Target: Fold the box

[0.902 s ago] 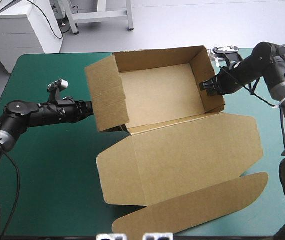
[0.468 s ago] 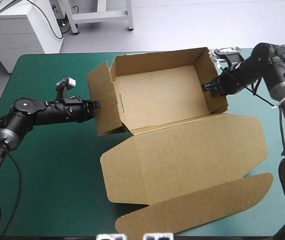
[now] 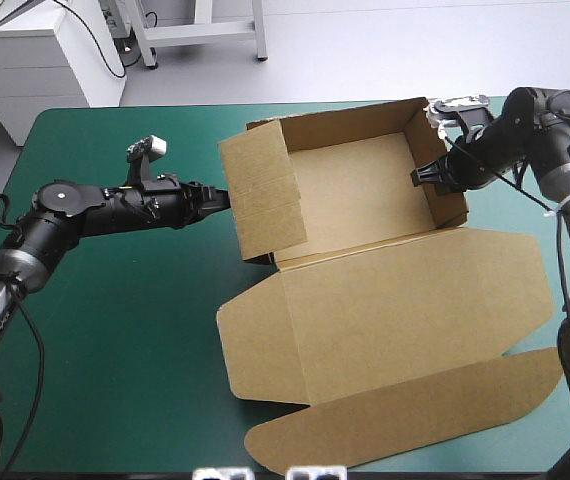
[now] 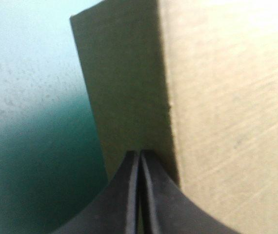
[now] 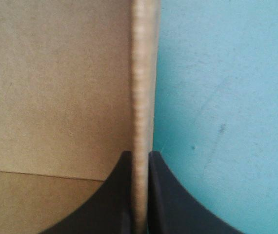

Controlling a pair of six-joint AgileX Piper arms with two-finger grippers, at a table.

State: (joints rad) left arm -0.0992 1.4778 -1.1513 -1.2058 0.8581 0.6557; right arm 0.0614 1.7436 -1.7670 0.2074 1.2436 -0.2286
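Note:
The brown box (image 3: 355, 200) stands as an open tray at the middle-right of the table, its lid (image 3: 405, 310) lying flat toward the front. Its left side flap (image 3: 265, 200) stands raised and leans in over the tray. My left gripper (image 3: 227, 197) is shut, its tip against the outer face of that flap; the left wrist view shows the gripper (image 4: 139, 153) pressed to the brown board (image 4: 227, 97). My right gripper (image 3: 420, 178) is shut on the box's right wall, whose top edge (image 5: 141, 87) runs between the fingers of the gripper (image 5: 140, 153).
The lid's long tuck flap (image 3: 405, 420) reaches nearly to the table's front edge. Bare teal-green cover (image 3: 115, 320) lies to the left and front-left of the box, and a narrow strip shows behind it.
The box has slid to the right. The left flap has swung from splayed outward to upright over the tray as my left gripper moved right; my right gripper kept hold of the right wall.

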